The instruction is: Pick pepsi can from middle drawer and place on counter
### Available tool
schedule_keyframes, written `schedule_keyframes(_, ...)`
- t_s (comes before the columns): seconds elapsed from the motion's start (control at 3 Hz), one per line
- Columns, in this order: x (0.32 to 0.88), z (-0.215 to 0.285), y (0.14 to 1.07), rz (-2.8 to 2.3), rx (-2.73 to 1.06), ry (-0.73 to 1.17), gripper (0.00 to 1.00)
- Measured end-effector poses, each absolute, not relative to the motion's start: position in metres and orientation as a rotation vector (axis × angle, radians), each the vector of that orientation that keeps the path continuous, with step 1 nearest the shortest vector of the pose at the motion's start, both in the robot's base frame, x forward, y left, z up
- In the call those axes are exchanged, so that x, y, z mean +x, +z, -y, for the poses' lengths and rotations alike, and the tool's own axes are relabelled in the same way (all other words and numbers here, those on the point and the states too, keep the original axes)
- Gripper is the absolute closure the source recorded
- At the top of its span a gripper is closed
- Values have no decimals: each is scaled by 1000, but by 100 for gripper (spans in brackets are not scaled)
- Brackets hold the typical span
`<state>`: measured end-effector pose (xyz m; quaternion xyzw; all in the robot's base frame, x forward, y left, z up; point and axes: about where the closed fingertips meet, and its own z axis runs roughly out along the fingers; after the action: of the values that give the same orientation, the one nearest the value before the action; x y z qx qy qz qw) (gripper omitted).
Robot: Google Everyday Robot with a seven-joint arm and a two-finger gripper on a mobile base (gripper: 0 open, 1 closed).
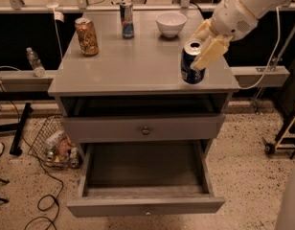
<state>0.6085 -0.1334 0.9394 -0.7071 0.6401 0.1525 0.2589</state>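
Item 1. Pepsi can (191, 65): dark blue, silver top, upright, at the front right corner of the worktop (138, 66), close to the front edge. Whether its base touches the surface cannot be told.

Item 2. Gripper (199, 51): cream-coloured, on a white arm that enters from the upper right. It is over the right edge of the worktop, with its jaws closed on the upper part of the pepsi can.

Item 3. Middle drawer (145, 206): lowest tier, pulled fully out toward the camera, with its grey floor in view.

Item 4. Upper drawer front (145, 128): closed, with a small round knob at its centre.

Item 5. Orange-gold can (86, 36): upright, near the left edge toward the back.

Item 6. Slim blue-and-silver can (127, 19): upright, at the back edge, centre.

Item 7. White bowl (171, 23): at the back edge, just right of the slim can.

Item 8. Wire basket (54, 145): on the floor to the left of the cabinet, holding mixed litter.
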Motion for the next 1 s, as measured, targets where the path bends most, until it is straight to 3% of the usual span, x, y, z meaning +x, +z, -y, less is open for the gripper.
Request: schedule_keyframes(1.0,663,111,936,-1881,-1711,446,100)
